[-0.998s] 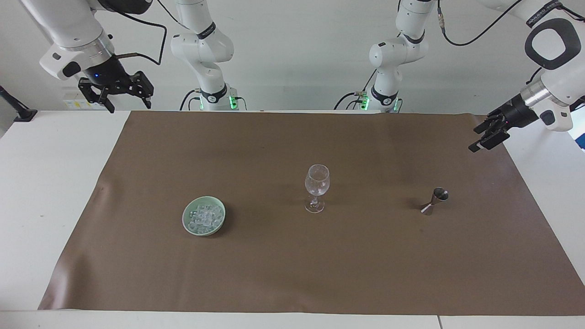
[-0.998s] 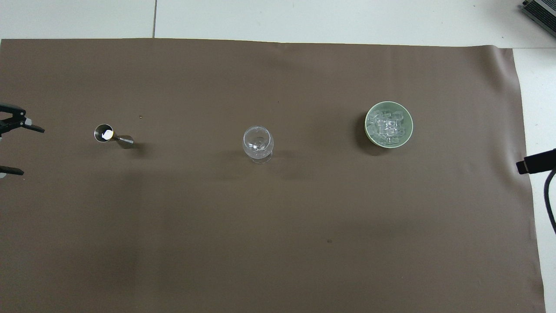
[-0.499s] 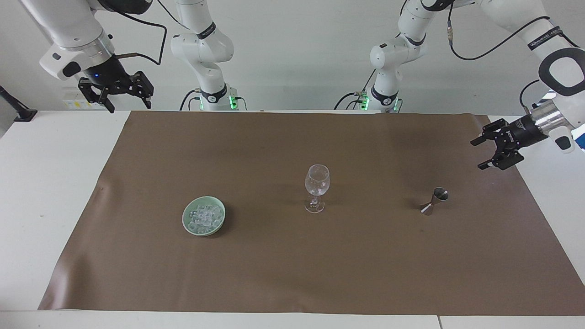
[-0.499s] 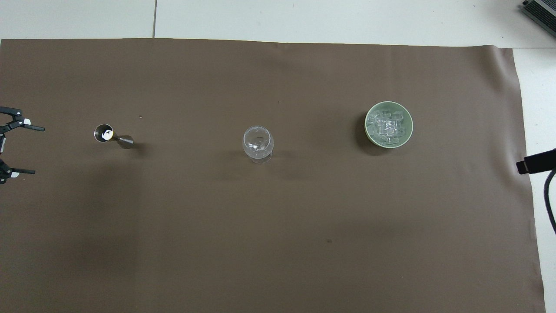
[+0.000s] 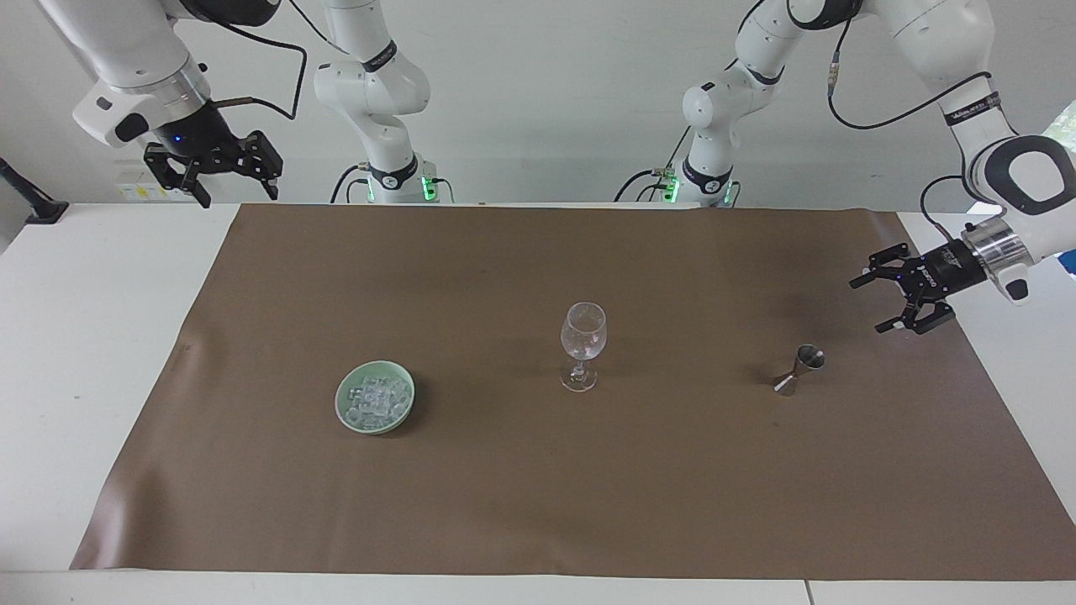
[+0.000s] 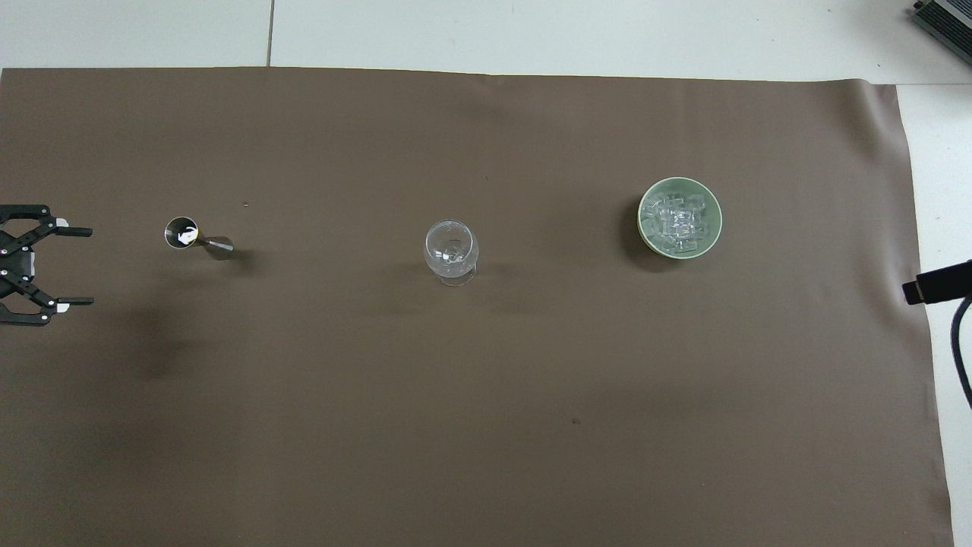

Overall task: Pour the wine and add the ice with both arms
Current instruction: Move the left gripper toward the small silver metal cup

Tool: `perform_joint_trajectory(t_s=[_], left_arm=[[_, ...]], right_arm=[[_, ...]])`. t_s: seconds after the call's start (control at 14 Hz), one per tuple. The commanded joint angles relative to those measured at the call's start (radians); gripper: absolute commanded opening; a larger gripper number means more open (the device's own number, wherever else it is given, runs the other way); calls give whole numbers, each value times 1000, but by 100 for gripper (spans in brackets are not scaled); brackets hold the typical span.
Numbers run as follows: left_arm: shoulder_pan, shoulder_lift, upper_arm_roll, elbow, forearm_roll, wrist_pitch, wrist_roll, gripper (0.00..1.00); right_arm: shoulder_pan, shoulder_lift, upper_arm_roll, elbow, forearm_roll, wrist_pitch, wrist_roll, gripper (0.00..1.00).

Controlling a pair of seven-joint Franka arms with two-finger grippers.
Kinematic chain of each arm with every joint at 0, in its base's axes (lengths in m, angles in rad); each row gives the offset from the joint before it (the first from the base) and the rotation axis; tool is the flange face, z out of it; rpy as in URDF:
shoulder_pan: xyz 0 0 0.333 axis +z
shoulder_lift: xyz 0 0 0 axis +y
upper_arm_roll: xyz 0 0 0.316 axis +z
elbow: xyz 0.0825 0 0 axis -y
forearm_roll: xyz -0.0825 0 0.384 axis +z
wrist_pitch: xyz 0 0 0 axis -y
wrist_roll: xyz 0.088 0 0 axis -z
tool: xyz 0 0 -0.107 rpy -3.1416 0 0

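A small steel jigger (image 5: 800, 370) (image 6: 196, 240) stands on the brown mat toward the left arm's end. A bright glint in its upper cup is a reflection in the steel (image 6: 182, 236). My left gripper (image 5: 866, 307) (image 6: 83, 267) hangs open over the mat's edge beside the jigger, apart from it and pointing toward it. A clear stemmed glass (image 5: 582, 344) (image 6: 451, 251) stands upright mid-mat. The ice (image 5: 376, 397) (image 6: 678, 220) is heaped in a pale green bowl (image 5: 340, 403) (image 6: 642, 220) toward the right arm's end. My right gripper (image 5: 239, 197) waits open, raised over the white table's corner.
The brown mat (image 5: 538, 487) covers most of the white table (image 5: 84, 336). A black clamp (image 5: 34, 206) sits at the table's edge near the right arm. A dark device (image 6: 945, 19) lies off the mat's corner.
My left gripper has come down and in toward the jigger, turning so its open fingers face it. The right arm, glass, bowl and jigger have not moved.
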Motion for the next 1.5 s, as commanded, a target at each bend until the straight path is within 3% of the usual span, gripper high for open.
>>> perform_joint_trajectory(t_s=[0.0, 0.14, 0.29, 0.43, 0.93, 1.43], left_arm=[[13, -19, -10, -86, -101, 116, -34, 100], [24, -10, -10, -112, -166, 132, -34, 100], [106, 67, -13, -115, -226, 123, -31, 100], [105, 84, -13, -146, -298, 138, -26, 100], [78, 73, -18, -294, -491, 173, 187, 100], [27, 70, -19, -330, -611, 233, 247, 100]], right_arm=[[-2, -11, 2, -4, 6, -6, 0, 100], [-4, -11, 2, -4, 6, -6, 0, 100], [-2, -11, 2, -4, 6, -6, 0, 100], [-2, -11, 2, -4, 6, -6, 0, 100], [-2, -11, 2, -4, 6, -6, 0, 100], [-2, -11, 2, -4, 6, -6, 0, 100]])
